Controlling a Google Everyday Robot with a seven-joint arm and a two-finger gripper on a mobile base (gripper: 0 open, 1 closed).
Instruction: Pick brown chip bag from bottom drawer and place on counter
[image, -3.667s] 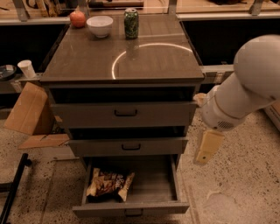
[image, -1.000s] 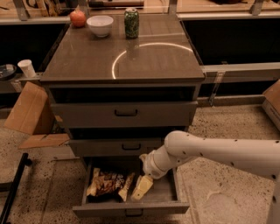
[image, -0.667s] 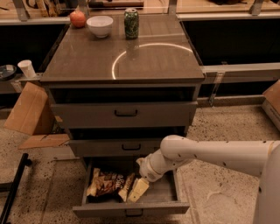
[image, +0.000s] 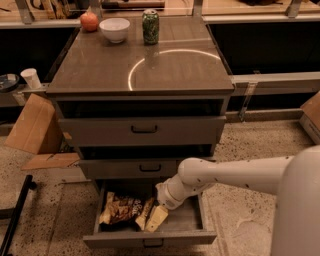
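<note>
The bottom drawer (image: 150, 239) is pulled open. The brown chip bag (image: 119, 208) lies in its left half, crinkled, with tan edges. My gripper (image: 150, 216) reaches down into the drawer from the right on a white arm. Its tan fingers (image: 157, 219) are at the bag's right edge, both still to the right of that edge. The counter (image: 100, 70) is the glossy grey-brown cabinet top with a bright ring reflection.
On the back of the counter stand a red apple (image: 89, 21), a white bowl (image: 114, 29) and a green can (image: 150, 26). The two upper drawers (image: 144, 131) stick out a little. A cardboard box (image: 32, 125) and a white cup (image: 31, 78) are to the left.
My arm swung from the right of the cabinet down into the bottom drawer. Over the last second the gripper moved left to the bag's right edge.
</note>
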